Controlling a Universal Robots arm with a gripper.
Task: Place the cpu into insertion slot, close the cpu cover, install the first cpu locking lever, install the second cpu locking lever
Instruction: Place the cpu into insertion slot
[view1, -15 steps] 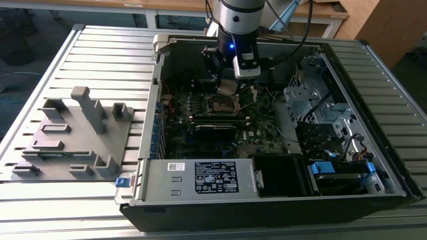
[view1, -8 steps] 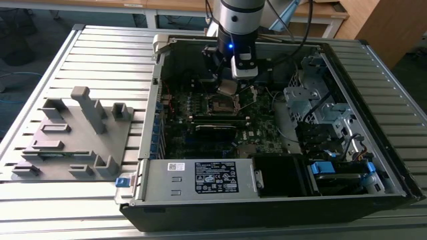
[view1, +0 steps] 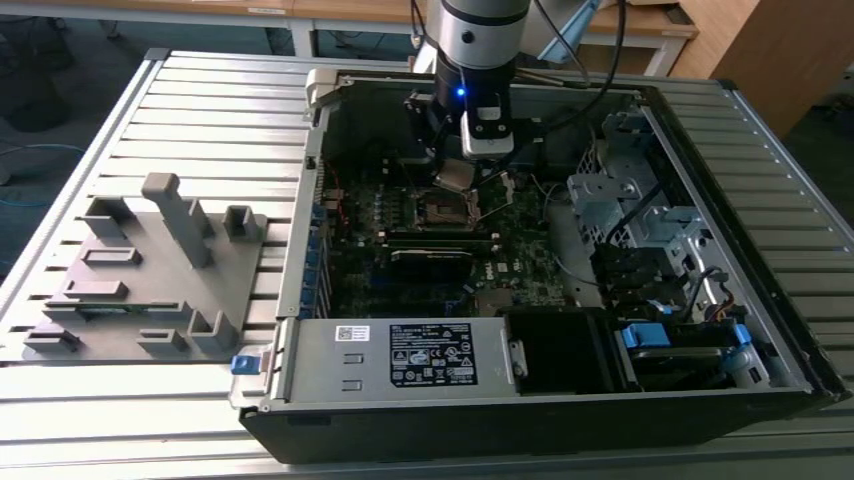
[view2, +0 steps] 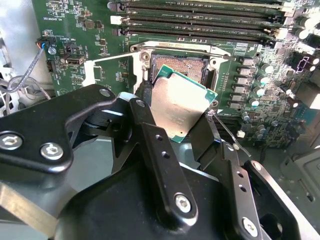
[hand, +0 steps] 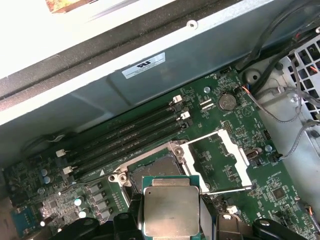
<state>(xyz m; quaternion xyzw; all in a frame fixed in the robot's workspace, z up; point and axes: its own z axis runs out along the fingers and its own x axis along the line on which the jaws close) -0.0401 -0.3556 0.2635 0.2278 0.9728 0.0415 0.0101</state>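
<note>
Over the motherboard inside the open computer case on the bench, I see the gripper with its jaws clamped on the chip, holding it tilted just above the bare socket, whose cover stands swung open beside it.

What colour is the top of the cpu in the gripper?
The cpu has a grey-silver metal top with a green border, clearest in the first wrist view.
</note>
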